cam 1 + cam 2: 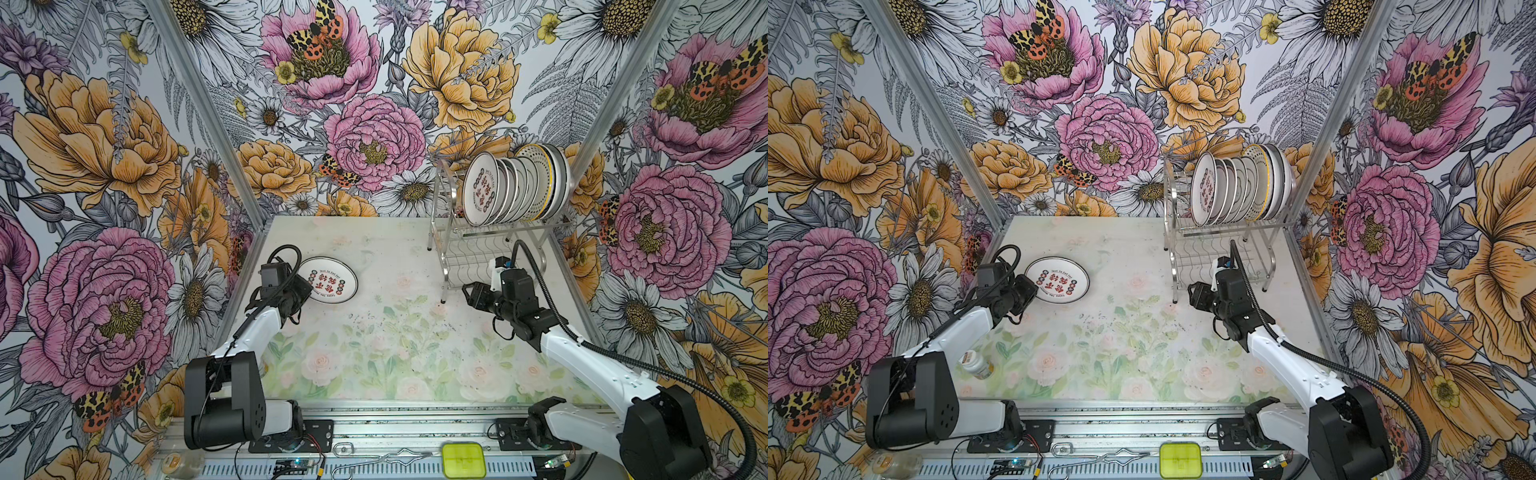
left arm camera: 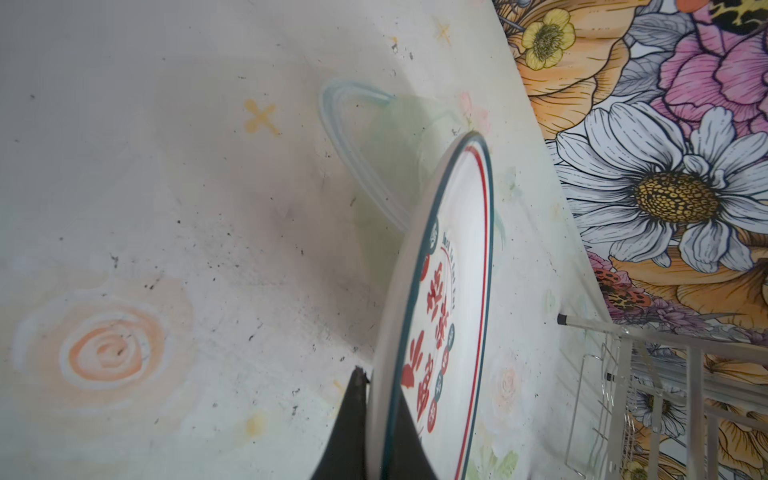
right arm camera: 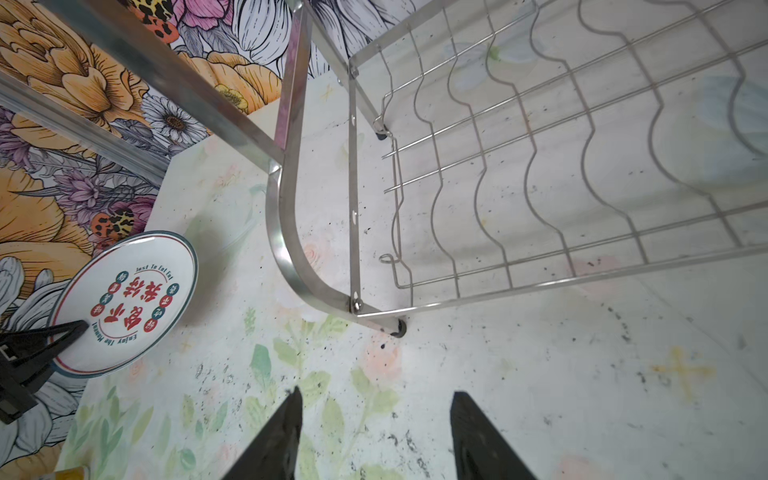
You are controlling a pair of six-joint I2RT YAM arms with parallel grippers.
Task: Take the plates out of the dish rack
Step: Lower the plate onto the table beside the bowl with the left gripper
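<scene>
The left tool (image 1: pixel 306 291) is pinching the near rim of a red-character plate (image 1: pixel 330 280) at the left rear of the table (image 1: pixel 395 332). The left wrist view shows one black finger (image 2: pixel 353 415) under the rim and the other over the printed face. The plate is clearly tilted, face up; I cannot tell whether its far edge touches the table.

The right tool (image 3: pixel 374 415) hangs over bare table with its jaws spread and nothing between them, just in front of the dish rack (image 3: pixel 289 249) and near its front corner leg. The rack stands at the right rear of the table. Its upper level holds the remaining plates (image 1: pixel 515 187), standing on edge in a tight row, and the wavy-wire lower shelf carries nothing
</scene>
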